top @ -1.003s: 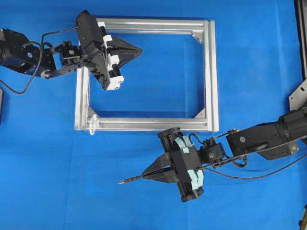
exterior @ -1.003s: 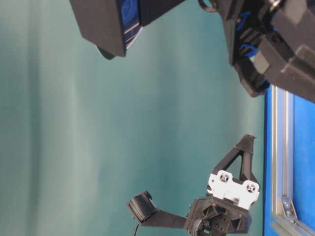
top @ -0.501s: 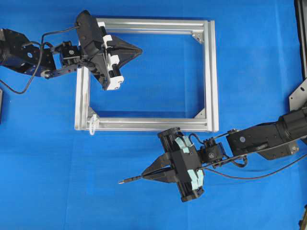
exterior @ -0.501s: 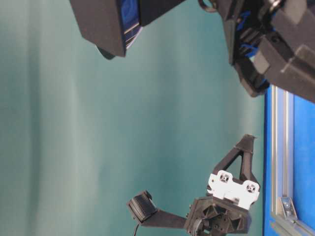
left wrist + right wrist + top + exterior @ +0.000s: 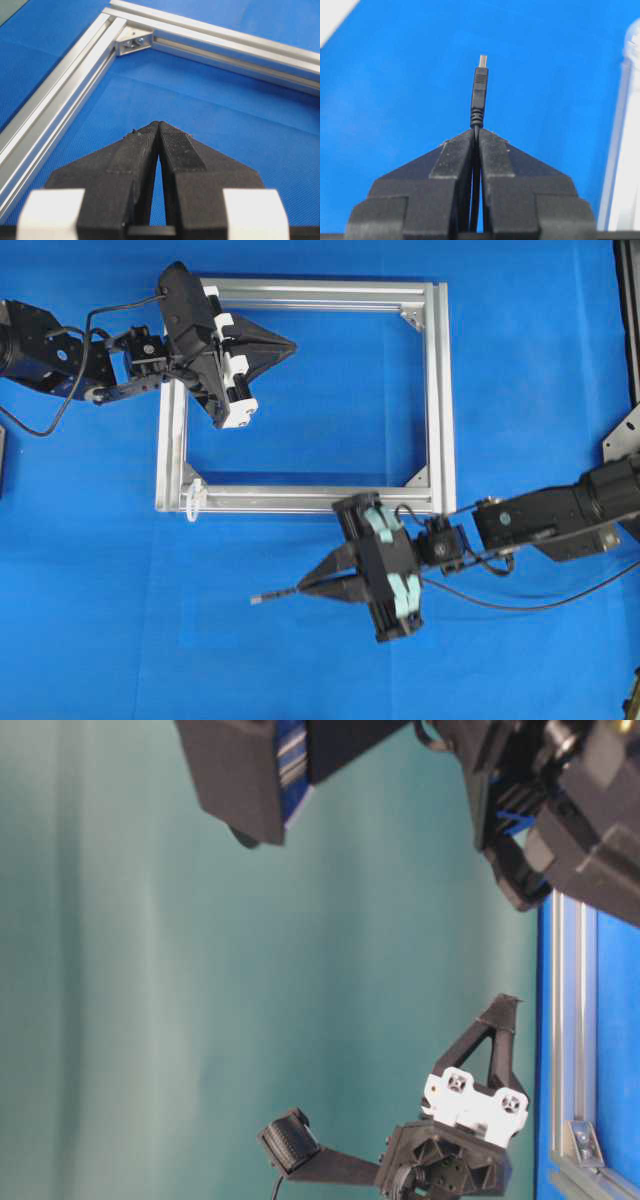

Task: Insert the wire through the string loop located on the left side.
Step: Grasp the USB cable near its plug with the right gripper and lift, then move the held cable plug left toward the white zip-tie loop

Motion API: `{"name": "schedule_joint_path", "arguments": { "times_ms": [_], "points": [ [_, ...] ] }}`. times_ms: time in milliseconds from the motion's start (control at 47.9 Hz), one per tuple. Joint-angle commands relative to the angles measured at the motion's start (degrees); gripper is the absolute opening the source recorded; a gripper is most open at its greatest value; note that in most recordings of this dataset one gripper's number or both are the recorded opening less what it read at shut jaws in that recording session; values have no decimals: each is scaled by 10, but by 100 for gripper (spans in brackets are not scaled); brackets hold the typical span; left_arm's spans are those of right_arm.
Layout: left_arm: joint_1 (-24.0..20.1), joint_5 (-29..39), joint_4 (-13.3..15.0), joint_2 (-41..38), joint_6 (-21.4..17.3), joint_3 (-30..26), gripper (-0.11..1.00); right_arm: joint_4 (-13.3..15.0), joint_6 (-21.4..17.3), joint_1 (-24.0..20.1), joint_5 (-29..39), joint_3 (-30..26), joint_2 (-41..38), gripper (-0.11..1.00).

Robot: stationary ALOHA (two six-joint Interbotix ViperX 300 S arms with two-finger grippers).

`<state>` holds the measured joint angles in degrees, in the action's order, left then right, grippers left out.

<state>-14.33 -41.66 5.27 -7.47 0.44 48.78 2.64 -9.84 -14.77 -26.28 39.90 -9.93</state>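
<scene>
My right gripper is shut on the wire, below the frame's near rail. The wire's slim black plug sticks out past the closed fingertips and points left, its metal tip bare. The string loop, small and whitish, sits at the bottom-left corner of the silver aluminium frame, up and to the left of the plug and apart from it. My left gripper hovers inside the frame's upper left part, shut with nothing in it.
A blue mat covers the table. A grey corner bracket lies ahead of the left gripper. The frame's rail shows as a pale blur at the right of the right wrist view. A black fixture stands at the right edge.
My right gripper has moved up toward the frame's near rail and turned slightly, carrying the plug with it. The left arm has not moved.
</scene>
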Motion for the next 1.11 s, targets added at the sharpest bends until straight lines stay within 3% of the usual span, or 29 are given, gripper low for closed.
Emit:
{"name": "schedule_joint_path", "arguments": {
  "times_ms": [0,480,815,1086],
  "points": [
    [1,-3,-1,18,1,-4,0,1,1,16,-6,-1,21,0],
    [4,-3,-1,18,0,-1,0,1,3,105,-7,20,29,0],
    [4,-2,-2,20,1,3,0,1,3,105,-35,26,27,0],
    [4,-3,-1,20,1,3,0,8,3,100,-45,-18,-8,0]
  ]
}}
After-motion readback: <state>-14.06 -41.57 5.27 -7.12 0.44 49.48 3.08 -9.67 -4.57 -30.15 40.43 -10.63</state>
